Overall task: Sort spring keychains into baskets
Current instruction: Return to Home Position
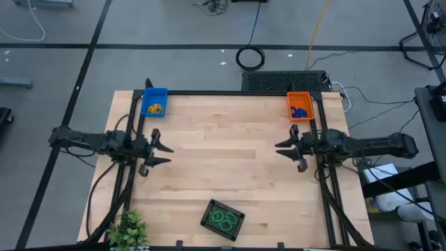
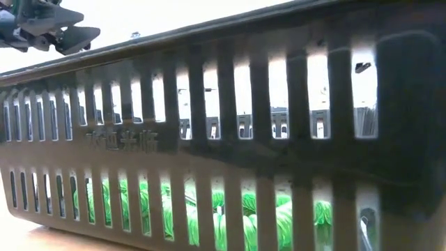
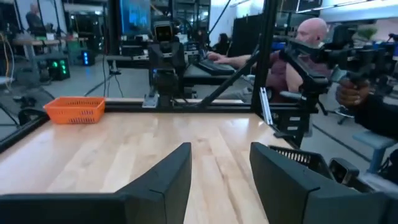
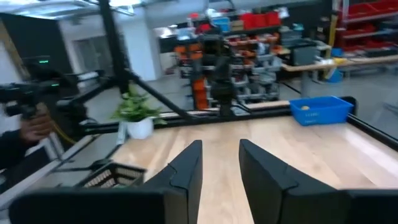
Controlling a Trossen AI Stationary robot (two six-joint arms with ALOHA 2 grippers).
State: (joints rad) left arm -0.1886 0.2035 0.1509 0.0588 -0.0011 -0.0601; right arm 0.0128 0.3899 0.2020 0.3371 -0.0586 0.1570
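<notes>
The left gripper (image 1: 169, 154) is hovering over the left side of the table (image 1: 230, 167), its fingers (image 3: 168, 180) standing apart with nothing between them. The right gripper (image 1: 279, 150) is hanging over the right side in the same way, parted and carrying nothing. The 2 are facing each other, well apart.

No keychain is showing loose on the boards, so the sorting is looking finished:
- Green spring keychains (image 1: 223, 219) are lying in the black basket (image 2: 209, 164), at the edge near the plant (image 1: 129, 229).
- Blue spring keychains (image 1: 300, 111) are sitting in the orange basket (image 1: 300, 96), at a corner of the opposite edge.
- An orange-yellow spring keychain (image 1: 155, 109) is sitting in the blue basket (image 1: 148, 96), at the other corner of that edge.

By my judgement only parking the 2 arms is remaining.

The table is showing pale wood planks inside a black frame. Grey floor and trailing cables are surrounding it. Beyond, a workshop with shelves and benches is showing, and a person (image 3: 298, 56) is sitting near the table.
</notes>
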